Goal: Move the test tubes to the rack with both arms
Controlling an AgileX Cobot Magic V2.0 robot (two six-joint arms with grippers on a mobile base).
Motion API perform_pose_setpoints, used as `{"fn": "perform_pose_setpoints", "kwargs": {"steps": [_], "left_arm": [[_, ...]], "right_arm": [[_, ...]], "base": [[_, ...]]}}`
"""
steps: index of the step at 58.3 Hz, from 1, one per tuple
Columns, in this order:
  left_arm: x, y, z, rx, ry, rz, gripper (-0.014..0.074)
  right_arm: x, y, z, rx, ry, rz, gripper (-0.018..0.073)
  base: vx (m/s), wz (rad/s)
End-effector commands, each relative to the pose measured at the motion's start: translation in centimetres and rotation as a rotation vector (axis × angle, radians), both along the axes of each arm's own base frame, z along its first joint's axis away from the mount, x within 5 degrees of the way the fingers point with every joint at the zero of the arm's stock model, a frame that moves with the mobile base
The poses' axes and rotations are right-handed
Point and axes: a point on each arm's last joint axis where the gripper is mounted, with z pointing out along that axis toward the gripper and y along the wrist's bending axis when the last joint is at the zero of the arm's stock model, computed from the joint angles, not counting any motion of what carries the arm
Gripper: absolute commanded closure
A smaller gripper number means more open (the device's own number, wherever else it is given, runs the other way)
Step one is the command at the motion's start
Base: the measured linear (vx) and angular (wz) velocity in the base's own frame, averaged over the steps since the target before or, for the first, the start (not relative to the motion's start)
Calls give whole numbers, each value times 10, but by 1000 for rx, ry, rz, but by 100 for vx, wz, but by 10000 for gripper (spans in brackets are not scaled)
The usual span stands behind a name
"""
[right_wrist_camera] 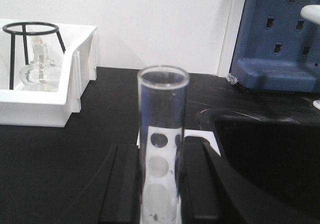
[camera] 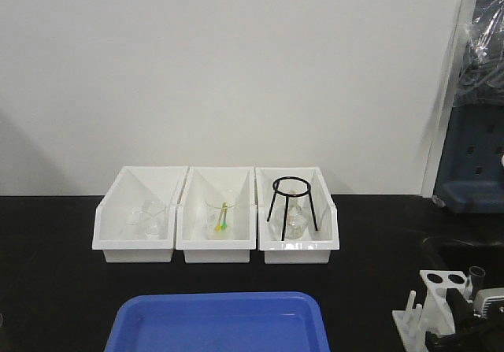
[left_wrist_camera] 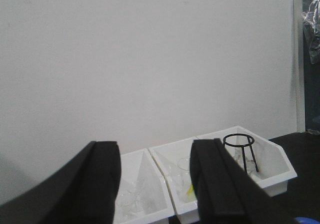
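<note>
OK, right fingers (right_wrist_camera: 122,184) clamp 1 test tube (right_wrist_camera: 162,108) upright so it drops into the rack (camera: 438,283); left fingers (left_wrist_camera: 102,179) spread, empty.

A black benchtop (camera: 63,242) is shown. Three white rectangular bins are set on it side by side in a row toward the back: the left bin (camera: 134,246), the middle bin (camera: 214,248) and the right bin (camera: 303,250), each just beside the next. A blue tray (camera: 220,324) is laid at the near edge, apart from the bins. A white test tube rack (camera: 431,293) is stood at the near right, and a blue-grey perforated stand (camera: 472,163) is placed at the back right.
</note>
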Motion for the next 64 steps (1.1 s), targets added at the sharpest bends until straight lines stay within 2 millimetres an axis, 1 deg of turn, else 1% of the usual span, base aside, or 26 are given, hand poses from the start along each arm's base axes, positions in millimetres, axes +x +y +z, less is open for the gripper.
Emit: {"fn": "perform_pose_setpoints", "kwargs": {"steps": [1,9,14,20,25,30,36,40,47,50,56,61,64], "left_arm": [[-3,-2,12,-25,-50,-30,144],[-3,-2,12,-25,-50,-30,144],[-3,-2,12,-25,-50,-30,144],[-3,-2,12,-25,-50,-30,144],[-3,-2,12,-25,-50,-30,144],[-3,-2,12,-25,-50,-30,144],[-3,-2,12,-25,-50,-30,144],[-3,-2,12,-25,-50,-30,144],[-3,-2,12,-25,-50,-30,144],[-3,-2,12,-25,-50,-30,144],[-3,-2,12,-25,-50,-30,144],[-3,-2,12,-25,-50,-30,144],[-3,-2,12,-25,-50,-30,144]], "right_arm": [[3,-2,19,-14,-133,-4,563],[3,-2,18,-31,-131,-7,546],[3,-2,18,-30,-131,-7,505],[3,-2,18,-30,-131,-7,431],[3,-2,18,-29,-131,-7,338],[3,-2,18,-27,-131,-8,226],[3,-2,18,-25,-130,-11,130],[3,-2,17,-25,-123,-11,92],[3,-2,20,-28,-131,-10,85],[2,-2,24,-27,-146,-8,86],[-2,-2,40,-25,-177,-6,90],[-5,-1,60,-26,-179,-4,90],[-9,-1,76,-24,-177,-2,90]], "base": [[0,0],[0,0],[0,0],[0,0],[0,0],[0,0],[0,0],[0,0],[0,0],[0,0],[0,0],[0,0],[0,0]]}}
